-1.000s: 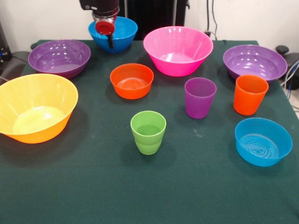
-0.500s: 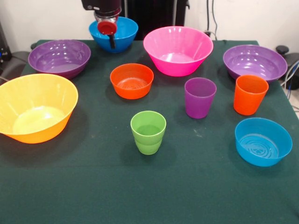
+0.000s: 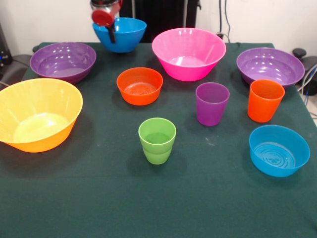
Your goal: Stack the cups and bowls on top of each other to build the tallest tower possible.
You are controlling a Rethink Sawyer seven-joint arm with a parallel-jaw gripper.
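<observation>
All bowls and cups but the far blue bowl stand apart and hold nothing on the green cloth worktop (image 3: pixel 208 198). The tool (image 3: pixel 110 27) pinches the rim of the glossy blue bowl (image 3: pixel 124 34) at the far edge. The ribbed green cup (image 3: pixel 157 140) stands near centre.

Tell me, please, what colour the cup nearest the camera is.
Green cup, clearest in the front view.

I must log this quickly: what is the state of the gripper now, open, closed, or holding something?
Gripper: closed on the rim of the medium blue bowl, holding it.
</observation>
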